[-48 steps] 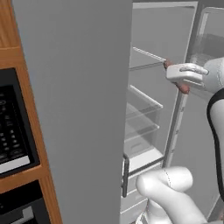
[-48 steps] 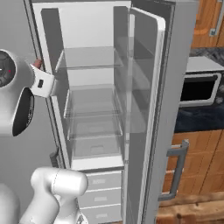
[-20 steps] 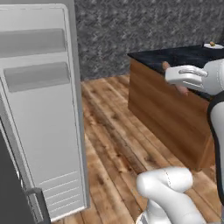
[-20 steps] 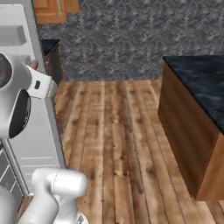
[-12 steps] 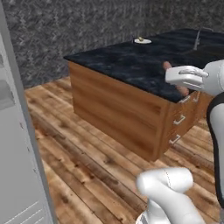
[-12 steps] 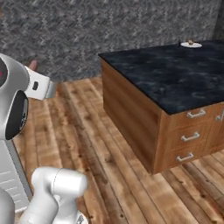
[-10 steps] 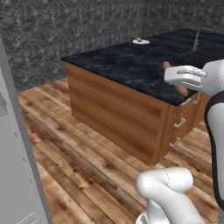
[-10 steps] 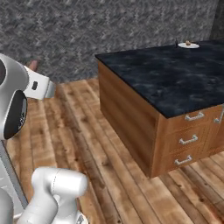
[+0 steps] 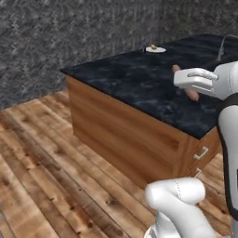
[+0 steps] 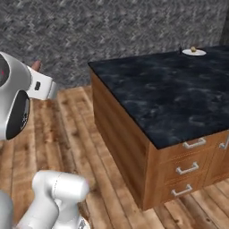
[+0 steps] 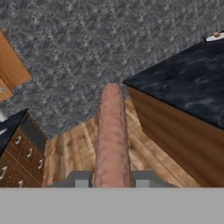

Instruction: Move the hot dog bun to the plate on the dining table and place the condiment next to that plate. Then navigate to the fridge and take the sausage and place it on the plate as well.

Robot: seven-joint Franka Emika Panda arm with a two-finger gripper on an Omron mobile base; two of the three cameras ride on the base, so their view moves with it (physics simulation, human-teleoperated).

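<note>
My gripper (image 11: 112, 180) is shut on the sausage (image 11: 112, 133), a reddish-brown stick that juts straight out between the two fingers. From the left base the sausage (image 9: 189, 93) pokes out under the white hand (image 9: 197, 79), above the near part of the dining table (image 9: 139, 81). The white plate (image 10: 194, 53) lies at the table's far edge with the hot dog bun (image 10: 193, 48) on it. The slim dark condiment (image 10: 180, 50) stands just left of the plate. Plate (image 9: 155, 49) and bun (image 9: 153, 47) are far from the gripper. The fridge is out of view.
The table's wooden side carries drawers with steel handles (image 10: 189, 168). A steel tap (image 9: 224, 42) rises at the table's right. Wood plank floor (image 9: 42, 153) lies open to the left, bounded by a grey stone wall (image 10: 112, 27). A drawer cabinet (image 11: 19, 146) stands at the left.
The base has turned and driven away from the fridge, so the whole scene shifted: the fridge is gone and the table is larger and nearer. The sausage stays in the shut gripper.
</note>
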